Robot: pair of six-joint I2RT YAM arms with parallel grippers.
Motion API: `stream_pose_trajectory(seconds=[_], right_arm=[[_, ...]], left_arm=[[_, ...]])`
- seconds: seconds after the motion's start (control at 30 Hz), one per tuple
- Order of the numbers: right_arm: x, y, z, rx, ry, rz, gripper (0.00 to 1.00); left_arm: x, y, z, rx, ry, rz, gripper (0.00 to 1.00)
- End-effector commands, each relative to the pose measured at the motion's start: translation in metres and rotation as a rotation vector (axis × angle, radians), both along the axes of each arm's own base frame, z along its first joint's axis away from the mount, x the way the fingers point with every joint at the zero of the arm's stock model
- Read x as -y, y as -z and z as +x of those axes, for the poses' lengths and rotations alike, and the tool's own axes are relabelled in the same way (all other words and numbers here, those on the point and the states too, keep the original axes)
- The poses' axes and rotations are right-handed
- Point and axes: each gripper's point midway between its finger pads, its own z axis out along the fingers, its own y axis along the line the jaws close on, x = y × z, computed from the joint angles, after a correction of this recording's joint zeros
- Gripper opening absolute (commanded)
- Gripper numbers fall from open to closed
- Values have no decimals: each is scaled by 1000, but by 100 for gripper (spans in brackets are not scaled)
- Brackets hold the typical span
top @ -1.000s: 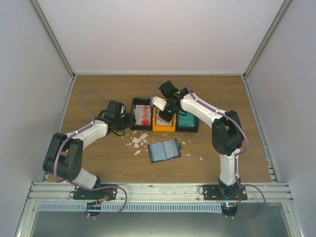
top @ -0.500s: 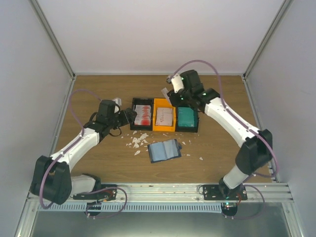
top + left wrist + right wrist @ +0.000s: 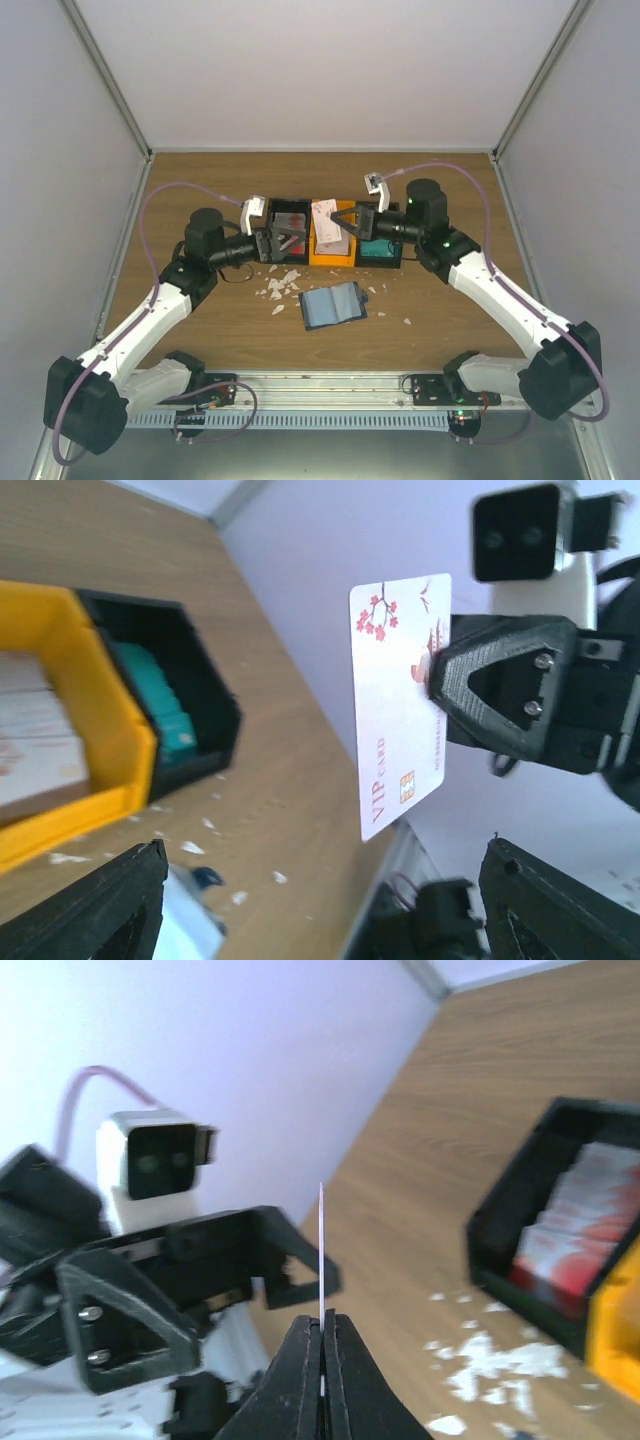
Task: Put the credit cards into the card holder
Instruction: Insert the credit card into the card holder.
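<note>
Credit cards (image 3: 160, 705) are mostly stacked in the bins (image 3: 333, 258) out in the middle of the bench (image 3: 200, 190): teal ones in one black bin, white ones in the orange bin and the other black one. Card holder (image 3: 333, 305) lies open on the wood just on the near side of the bins, with white scraps (image 3: 280, 285) around it. One white card (image 3: 400, 705) with pink blossom print is up in the air above the bins, pinched tight in the right gripper (image 3: 340, 222) by one long edge. Left gripper (image 3: 288, 238) faces it with jaws spread wide, not touching it.

My take: the card's feather-light, stiff but a bit bendy, and slick, so it could pivot or slip in a skimpy pinch. I'd clamp the flat faces at the free long edge, opposite the other pinch, with a decent bite.
</note>
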Motion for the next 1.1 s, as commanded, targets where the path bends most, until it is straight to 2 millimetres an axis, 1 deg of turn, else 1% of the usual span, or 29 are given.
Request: stream_pose_trajectory(seconds=[0.0, 0.03, 0.1, 0.17, 0.2, 0.3, 0.37, 0.43, 0.63, 0.7, 0.8, 0.87, 0.9, 0.93, 1.0, 1.07], right_arm=[[-11, -30, -43, -150, -189, 261, 1], [-11, -30, -49, -175, -212, 293, 1], [-11, -24, -60, -240, -249, 337, 0], [-10, -17, -66, -290, -267, 358, 1], [-9, -16, -69, -305, -273, 366, 1], [-6, -17, -75, -326, -279, 390, 0], [-4, -19, -79, -332, -276, 398, 0], [-2, -21, -80, -338, -270, 409, 1], [2, -27, -83, -347, -250, 444, 1], [3, -27, -84, -344, -251, 447, 0], [3, -28, -85, -333, -255, 441, 1], [3, -27, -86, -316, -255, 427, 1], [3, -25, -85, -311, -251, 413, 4], [3, -22, -84, -298, -248, 398, 8], [5, -12, -80, -282, -215, 357, 20], [10, 1, -73, -263, -155, 301, 30]], left_arm=[[26, -34, -32, 20, 194, -149, 84], [30, -37, -36, 5, 214, -165, 83], [37, -46, -42, 2, 248, -194, 80], [44, -53, -49, 6, 280, -222, 73], [47, -54, -51, 2, 285, -226, 67], [51, -52, -48, -21, 262, -214, 45], [50, -50, -47, -31, 244, -212, 37], [50, -49, -49, -43, 241, -212, 33], [56, -47, -61, -65, 268, -231, 31], [58, -48, -64, -66, 278, -242, 28], [62, -51, -67, -73, 294, -253, 19], [64, -52, -67, -82, 300, -256, 8], [65, -51, -66, -91, 297, -254, 2], [65, -50, -64, -94, 286, -248, 0], [63, -44, -60, -99, 255, -219, 0], [60, -30, -54, -115, 205, -162, 0]])
